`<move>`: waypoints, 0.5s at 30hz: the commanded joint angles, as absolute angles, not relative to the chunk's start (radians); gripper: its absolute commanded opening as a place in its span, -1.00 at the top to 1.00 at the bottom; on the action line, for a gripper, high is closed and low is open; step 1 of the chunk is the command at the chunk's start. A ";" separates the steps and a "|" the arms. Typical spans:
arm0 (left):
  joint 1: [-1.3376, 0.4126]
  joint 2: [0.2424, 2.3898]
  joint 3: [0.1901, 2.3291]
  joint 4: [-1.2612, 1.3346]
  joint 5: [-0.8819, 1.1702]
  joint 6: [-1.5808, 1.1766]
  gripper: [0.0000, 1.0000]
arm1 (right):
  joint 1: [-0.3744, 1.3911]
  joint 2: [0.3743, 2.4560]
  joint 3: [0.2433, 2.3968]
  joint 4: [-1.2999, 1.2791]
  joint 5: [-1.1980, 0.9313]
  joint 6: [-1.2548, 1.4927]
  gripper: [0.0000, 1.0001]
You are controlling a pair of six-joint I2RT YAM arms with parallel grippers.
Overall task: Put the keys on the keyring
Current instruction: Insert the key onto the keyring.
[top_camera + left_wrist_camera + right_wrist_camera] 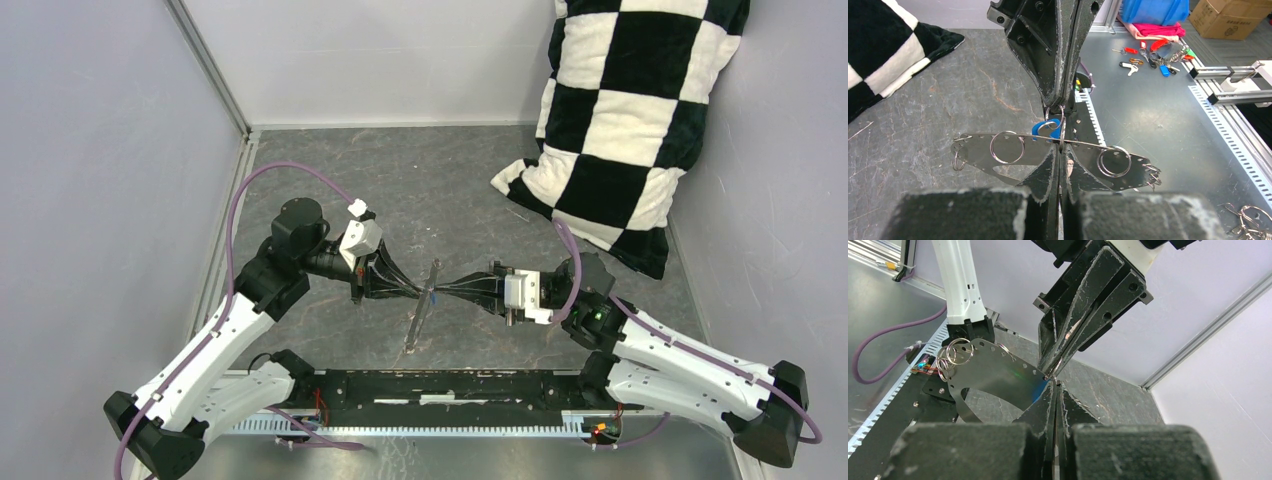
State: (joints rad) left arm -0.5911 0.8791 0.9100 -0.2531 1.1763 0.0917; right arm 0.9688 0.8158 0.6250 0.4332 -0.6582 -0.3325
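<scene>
Your left gripper (1060, 156) is pinched shut on the small ring at the edge of the thin metal plate (973, 149), midway along it. Your right gripper (1055, 106), also pressed together, meets it tip to tip and seems to grip the top of the small keyring (1061, 125). The view is tight there, so I can't be sure. The blue key (1042, 130) hangs at that ring, just beside the plate.

I'd hold the ring dead steady with the left and let the right do all the turning, in small twists along the coil. Pull sideways and the ring may spring free and drop the key. Watch the left wrist view, since it shows the ring best.
</scene>
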 commanded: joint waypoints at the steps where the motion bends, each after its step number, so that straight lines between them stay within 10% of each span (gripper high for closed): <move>1: -0.594 0.878 0.956 -0.244 1.157 0.129 0.95 | 0.976 0.820 0.674 0.477 -0.683 -0.310 0.99; 15: -0.594 0.878 0.959 -0.266 1.146 0.146 0.95 | 0.976 0.822 0.670 0.499 -0.681 -0.292 0.99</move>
